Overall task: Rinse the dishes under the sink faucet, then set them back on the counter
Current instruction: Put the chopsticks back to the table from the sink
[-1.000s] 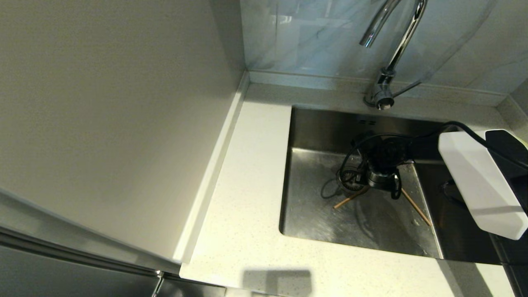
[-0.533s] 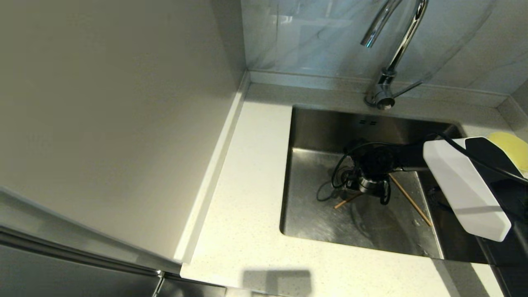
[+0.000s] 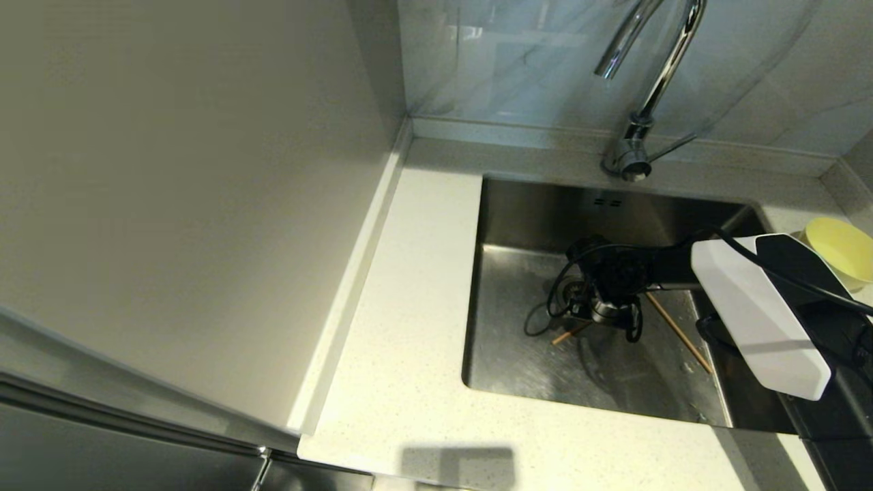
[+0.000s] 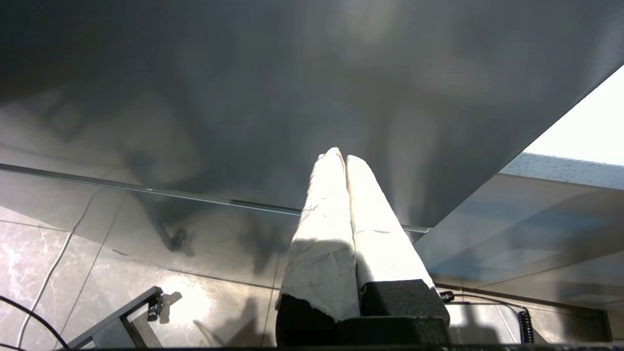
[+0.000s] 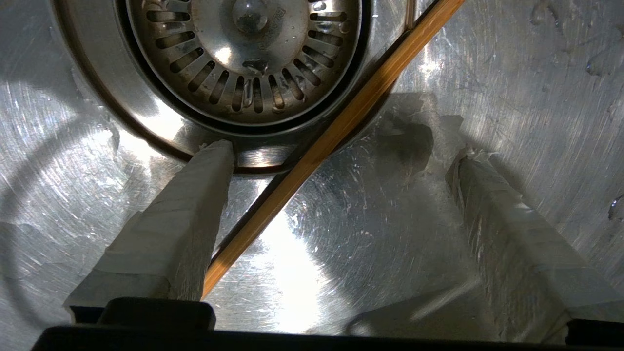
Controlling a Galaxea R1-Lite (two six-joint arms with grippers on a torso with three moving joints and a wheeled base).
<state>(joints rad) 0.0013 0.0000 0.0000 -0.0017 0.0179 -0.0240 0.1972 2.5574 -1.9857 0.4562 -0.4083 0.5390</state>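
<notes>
Head view, counter: the off-white speckled stone counter (image 3: 409,286) lay nearest, wrapping the front and left of the sink.
Sink: the square brushed stainless-steel sink (image 3: 518,354) sat behind that front strip, its round strainer drain (image 5: 243,53) under the arm's wrist.
Right gripper: the right gripper (image 5: 341,161) hung low inside the basin, pointed down at the floor beside the drain, its two taped fingers (image 5: 195,195) spread wide apart and holding nothing.
Chopsticks: one thin brown wooden chopstick (image 5: 336,131) lay flat on the basin floor, running slantwise through the gap between the jaws, close against one finger and well clear of the other; it crossed the drain's rim. A second chopstick (image 3: 678,333) lay angled away toward the sink's right wall.
Bowl: a small round pale-yellow bowl (image 3: 842,249) stood on the counter to the right of the sink, partly behind the arm.
Faucet: the tall chrome gooseneck faucet (image 3: 655,75) rose at the back edge.
Left gripper: the left gripper (image 4: 343,161) was parked away from the sink, fingers pressed together.
</notes>
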